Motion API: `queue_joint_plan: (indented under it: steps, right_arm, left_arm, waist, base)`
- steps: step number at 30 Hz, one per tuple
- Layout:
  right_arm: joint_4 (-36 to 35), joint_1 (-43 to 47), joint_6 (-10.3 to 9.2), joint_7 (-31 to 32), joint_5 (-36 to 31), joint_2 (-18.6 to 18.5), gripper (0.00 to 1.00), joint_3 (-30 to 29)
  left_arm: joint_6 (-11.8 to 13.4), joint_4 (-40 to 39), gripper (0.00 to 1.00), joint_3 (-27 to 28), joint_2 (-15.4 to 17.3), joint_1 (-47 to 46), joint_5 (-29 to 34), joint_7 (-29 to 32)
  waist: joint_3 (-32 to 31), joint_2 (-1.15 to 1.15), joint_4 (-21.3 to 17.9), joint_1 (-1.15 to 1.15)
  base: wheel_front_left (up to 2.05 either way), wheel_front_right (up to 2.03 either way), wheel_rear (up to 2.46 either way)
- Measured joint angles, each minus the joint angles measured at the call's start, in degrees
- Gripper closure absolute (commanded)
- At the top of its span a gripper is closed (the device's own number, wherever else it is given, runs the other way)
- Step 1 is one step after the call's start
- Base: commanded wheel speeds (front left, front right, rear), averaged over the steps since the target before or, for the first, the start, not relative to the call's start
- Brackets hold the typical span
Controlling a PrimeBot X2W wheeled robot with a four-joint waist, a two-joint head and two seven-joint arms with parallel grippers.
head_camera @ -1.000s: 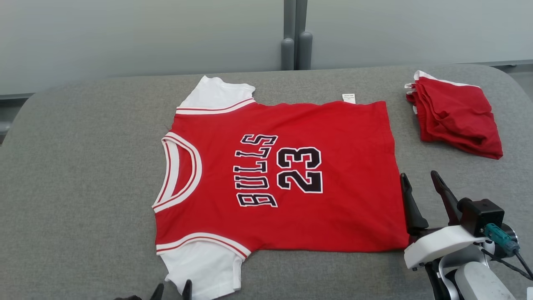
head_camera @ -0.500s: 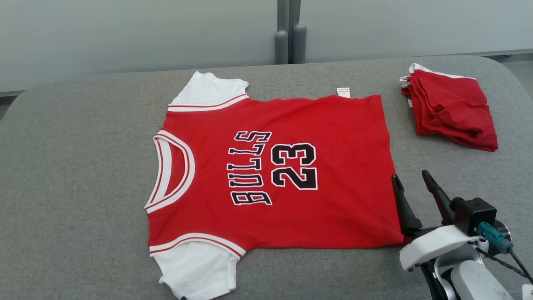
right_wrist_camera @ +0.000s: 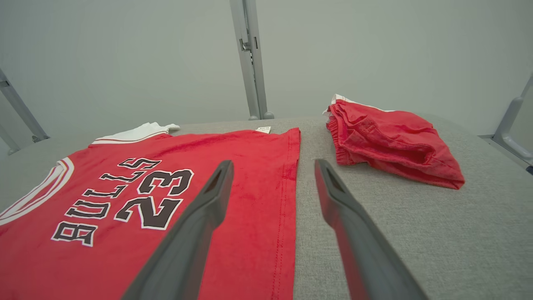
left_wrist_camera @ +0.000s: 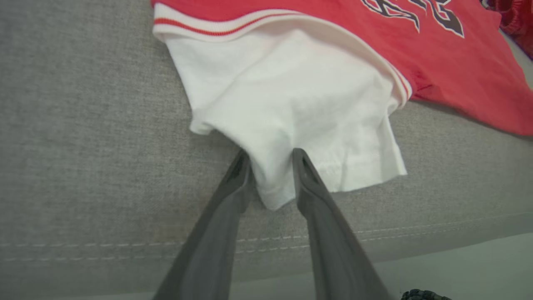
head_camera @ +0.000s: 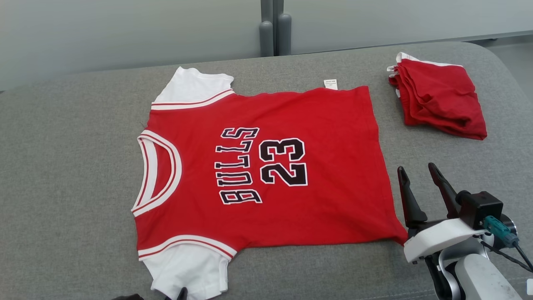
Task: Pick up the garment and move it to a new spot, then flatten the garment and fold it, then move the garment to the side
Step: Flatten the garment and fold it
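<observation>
Garment (head_camera: pixel 333 137), a red jersey with white sleeves, lies flat in the middle of the grey table (head_camera: pixel 62 175). Left gripper (left_wrist_camera: pixel 270 155), half closed, straddles the corner of the near sleeve (left_wrist_camera: pixel 291 104) (whether it truly pinches the cloth, I cannot tell). Right gripper (head_camera: pixel 416 168) stands wide open and empty, just beside the hem's near right corner. A thin bite could slip and drag wrinkles in. Folded red clothes (head_camera: pixel 437 100) sit far right, apart, crowding that side.

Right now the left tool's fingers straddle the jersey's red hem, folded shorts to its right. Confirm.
Wrong: the left wrist view shows the left tool straddling the jersey's white sleeve, not its red hem. The folded shorts do lie to its right.
</observation>
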Motion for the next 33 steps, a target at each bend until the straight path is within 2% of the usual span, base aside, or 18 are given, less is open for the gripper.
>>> queue_joint_plan:
  steps: [3,7,14,24,33]
  right_arm:
    - [0.13,-0.01,0.01,0.00,0.00,-0.01,0.00,-0.30]
    - [1.14,0.48,0.63,0.00,0.02,-0.49,0.00,-0.30]
    - [4.34,5.55,3.12,0.03,2.87,-0.73,0.00,-0.15]
    - [7.99,8.57,6.00,2.47,10.35,2.93,0.00,-0.03]
    - [10.61,8.98,7.50,2.94,13.76,3.54,0.00,-1.19]
  left_arm:
    - [-0.11,0.07,1.00,-0.34,-0.12,-0.12,-0.05,-0.01]
    - [-0.63,-0.97,1.00,-0.44,-0.12,-0.19,-0.35,-0.64]
    - [-1.10,-6.08,1.00,0.78,0.18,-1.94,-0.27,-3.75]
    - [-1.54,-13.72,1.00,1.40,0.91,-4.13,0.44,-5.95]
    - [-1.52,-14.83,1.00,1.32,1.15,-4.14,0.68,-5.77]
  waist:
    - [0.11,0.00,-0.08,0.00]
    - [0.29,0.00,0.07,0.00]
    - [1.05,0.00,1.13,0.00]
    - [2.20,0.00,0.41,0.00]
    - [3.13,0.00,0.23,0.00]
  base:
    - [0.00,0.00,0.00]
    - [0.00,0.00,0.00]
    - [0.00,0.00,0.00]
    - [0.00,0.00,0.00]
    - [0.00,0.00,0.00]
